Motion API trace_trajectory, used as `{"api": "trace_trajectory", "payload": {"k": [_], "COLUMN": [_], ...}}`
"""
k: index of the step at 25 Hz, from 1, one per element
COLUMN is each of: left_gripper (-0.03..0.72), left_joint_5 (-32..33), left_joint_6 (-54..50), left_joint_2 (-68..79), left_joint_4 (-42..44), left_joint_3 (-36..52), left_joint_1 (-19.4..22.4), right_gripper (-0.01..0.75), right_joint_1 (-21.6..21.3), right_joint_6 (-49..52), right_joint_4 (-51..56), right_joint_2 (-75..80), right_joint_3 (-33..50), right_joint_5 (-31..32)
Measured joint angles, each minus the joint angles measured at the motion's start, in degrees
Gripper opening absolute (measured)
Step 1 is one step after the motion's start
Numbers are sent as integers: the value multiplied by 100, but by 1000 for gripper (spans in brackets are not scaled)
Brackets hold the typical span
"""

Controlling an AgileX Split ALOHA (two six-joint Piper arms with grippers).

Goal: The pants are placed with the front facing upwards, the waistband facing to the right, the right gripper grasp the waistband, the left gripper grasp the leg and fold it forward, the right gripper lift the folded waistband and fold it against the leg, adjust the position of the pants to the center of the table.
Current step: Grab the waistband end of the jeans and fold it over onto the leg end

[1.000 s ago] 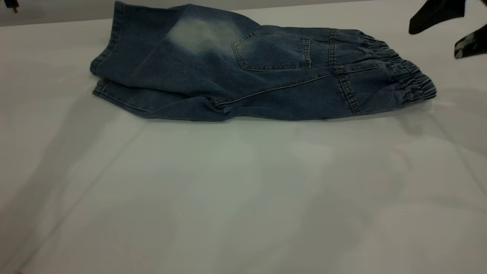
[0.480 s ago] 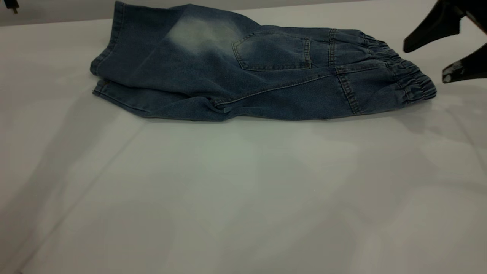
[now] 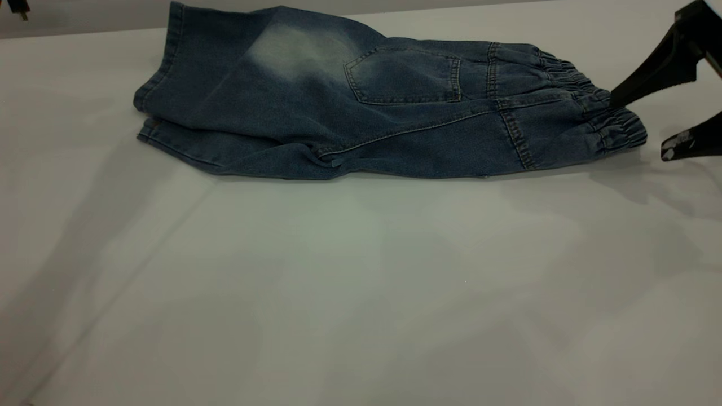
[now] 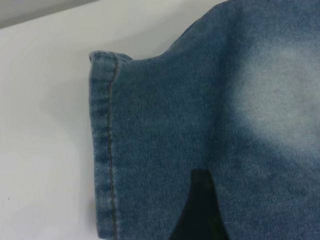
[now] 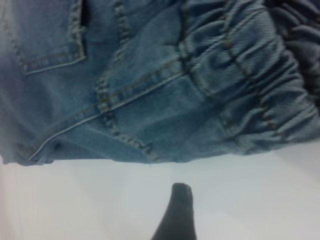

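From the exterior camera, you see the pants (image 3: 361, 101) lying folded lengthwise on the white counter (image 3: 338, 293), leg hems at the far left end and the waistband (image 3: 598, 107) at the right end. A pale faded patch and a stitched pocket face up. Your right tool (image 3: 640, 127) sits just beside the waistband with its two black fingers spread wide and gripping nothing: the upper finger's tip meets the ruched edge of the waistband, while the lower finger, its tip scuffed white, hangs close over the counter just clear of the denim. A sliver of the left arm shows at the corner of the frame, beyond the pants' hem end.

From the left wrist camera, you look down on the pants' leg hem (image 4: 106, 150) with its tan stitching, the faded patch beside it. One dark fingertip of the left tool (image 4: 200, 210) shows over the denim; you cannot tell whether that tool is spread or closed.

From the right wrist camera, the gathered waistband (image 5: 250, 80) fills the frame beside a pocket corner and crossing seams. One black fingertip (image 5: 177, 210) sits over bare counter, just off the pants' folded edge.
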Motion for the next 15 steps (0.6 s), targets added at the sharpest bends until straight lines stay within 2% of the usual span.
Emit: {"api": "trace_trajectory", "payload": {"k": [8, 15], "left_gripper": [510, 510], "left_joint_5": [0, 107], "left_joint_6": [0, 0], "left_joint_2": [0, 0], "left_joint_4": [0, 0], "left_joint_3": [0, 0], "left_joint_1": [0, 0], "right_gripper": [594, 594], "right_joint_1": [0, 0], "right_joint_6": [-553, -681], "right_joint_4": [535, 720], "right_joint_2": [373, 782], "right_joint_3": [-6, -441], "right_joint_5": [105, 453]}}
